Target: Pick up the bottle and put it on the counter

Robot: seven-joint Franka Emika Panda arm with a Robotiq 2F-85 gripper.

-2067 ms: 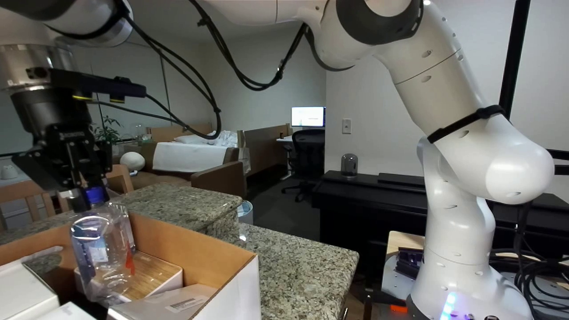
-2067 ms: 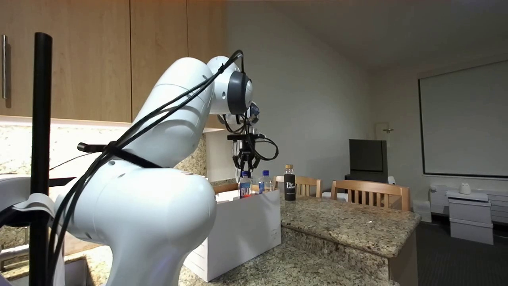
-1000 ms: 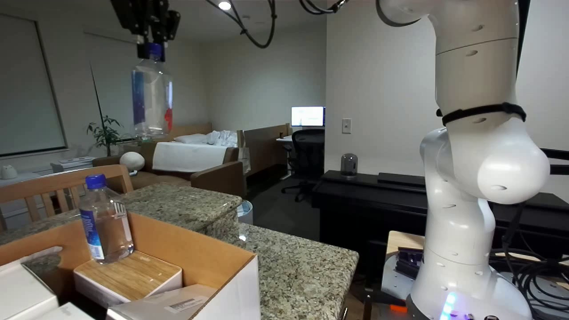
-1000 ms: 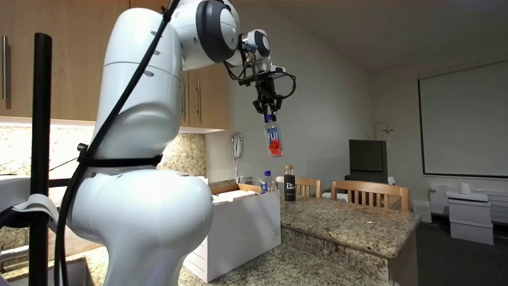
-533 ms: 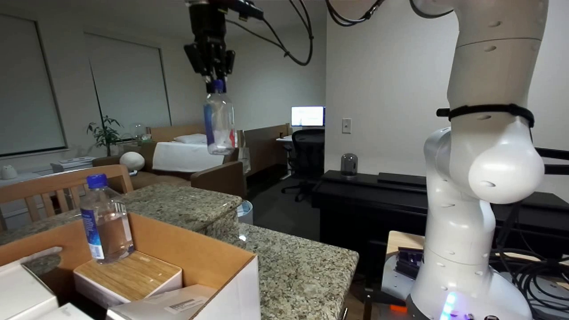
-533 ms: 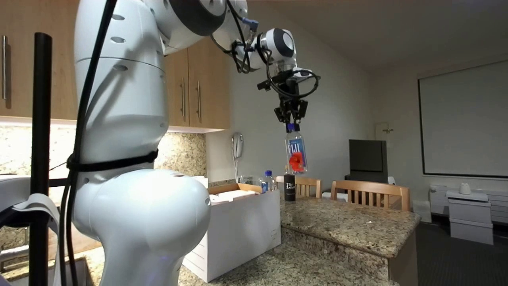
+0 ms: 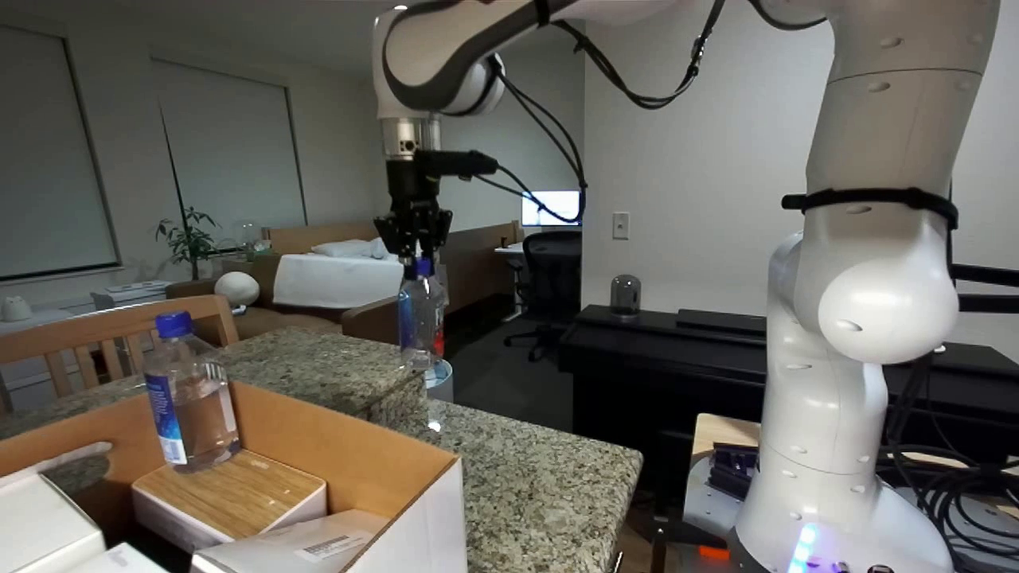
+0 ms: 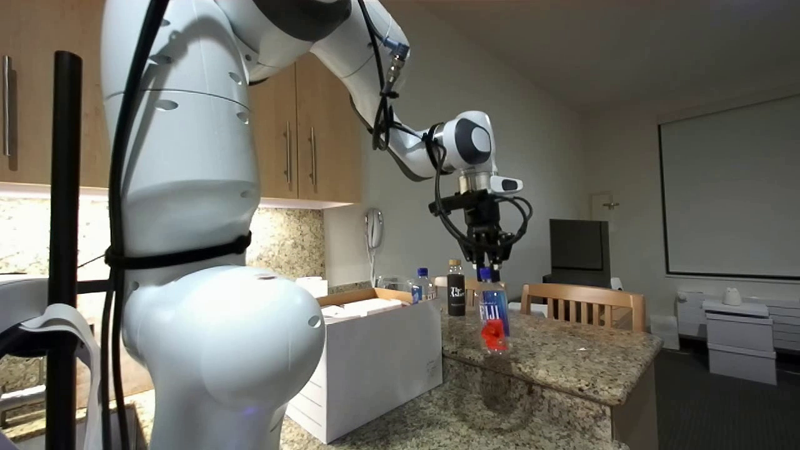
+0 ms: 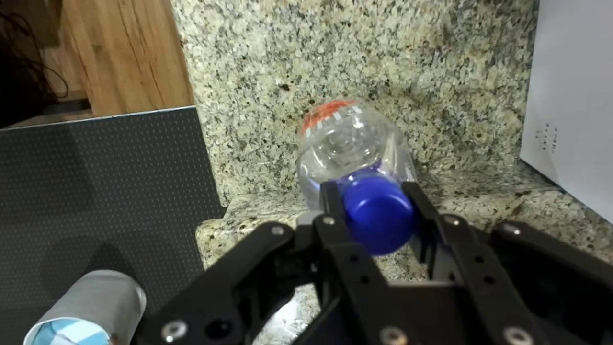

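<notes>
My gripper (image 7: pixel 415 267) points down and is shut on the blue cap of a clear bottle with a blue label and red flower. The bottle (image 7: pixel 422 326) hangs nearly upright in the air, outside the box, beside the raised counter ledge's edge. It also shows in an exterior view (image 8: pixel 494 315), below the gripper (image 8: pixel 487 265). In the wrist view the cap sits between the fingers (image 9: pixel 372 191), and the bottle (image 9: pixel 352 143) leans away over the speckled counter (image 9: pixel 258 62). The counter (image 7: pixel 541 485) has a lower worktop and a raised ledge (image 8: pixel 562 356). The bottle's base appears clear of the stone.
A white-sided cardboard box (image 8: pixel 381 362) stands on the lower worktop. A similar bottle (image 7: pixel 191 406) stands inside it on a wood-topped white box (image 7: pixel 231 493). A dark bottle (image 8: pixel 456 290) stands on the raised ledge. A bin (image 9: pixel 91 306) is on the floor.
The gripper has lifted the bottle out of the box and carried it sideways past the box. Over the last half second it has come down to about ledge height.
</notes>
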